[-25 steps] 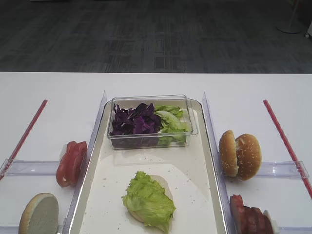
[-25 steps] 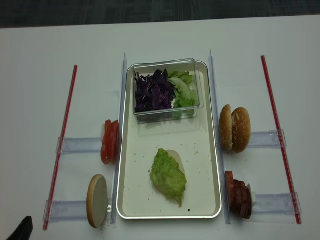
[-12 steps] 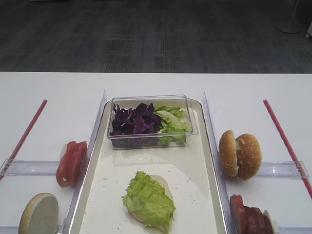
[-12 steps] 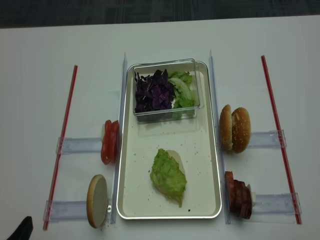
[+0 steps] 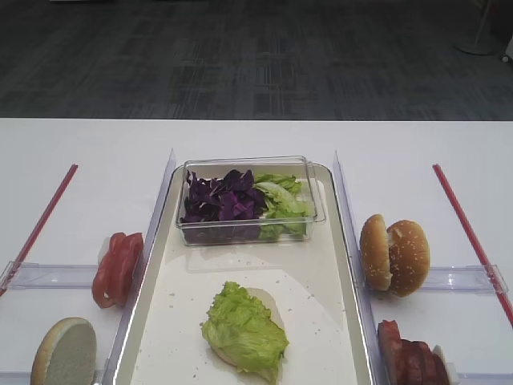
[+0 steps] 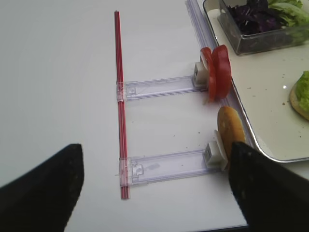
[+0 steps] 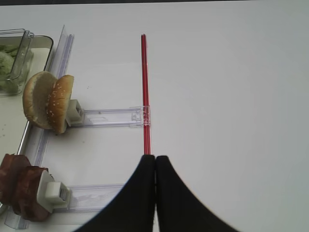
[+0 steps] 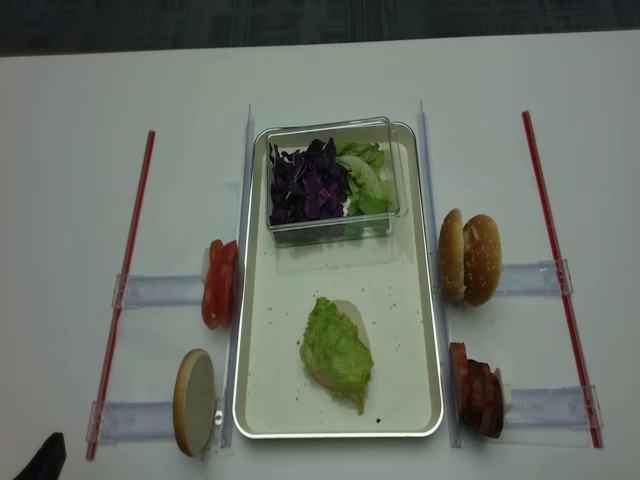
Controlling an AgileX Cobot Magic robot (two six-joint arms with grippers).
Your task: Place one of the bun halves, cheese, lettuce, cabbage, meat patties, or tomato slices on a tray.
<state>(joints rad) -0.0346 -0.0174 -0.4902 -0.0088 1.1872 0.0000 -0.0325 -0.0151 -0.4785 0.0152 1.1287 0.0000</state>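
- The desk [image 8: 60,200] was plain white, and the cream tray [image 8: 412,330] lay lengthwise down its middle, speckled with crumbs.
- Near the tray's front edge a frilly lettuce [image 8: 336,352] leaf lay over a pale flat bun half [image 8: 348,312], which showed only as a sliver past the leaf.
- At the desk's front left corner a dark tip of the left end effector [image 8: 45,458] poked in; the left wrist view showed its two fingers [image 6: 41,193] wide apart, holding nothing.
- The right end effector [image 7: 155,162] had its black fingers pressed together, empty, over a red strip [image 7: 143,87] on the desk's right side.
- Clear holders flanked the tray: a flat bun half [image 8: 195,400] and tomato slices [image 8: 219,283] stood on edge along its left side, meat patties [image 8: 478,390] and sesame bun halves [image 8: 470,258] along its right.
- At the tray's far end a clear tub [image 8: 332,180] held purple cabbage [image 8: 305,180] on the left and more green leaves on the right.
- Beyond the desk's far edge lay dark grey carpet [image 5: 256,56].
- The first high view cut off the patties and the near bun half at its bottom edge.
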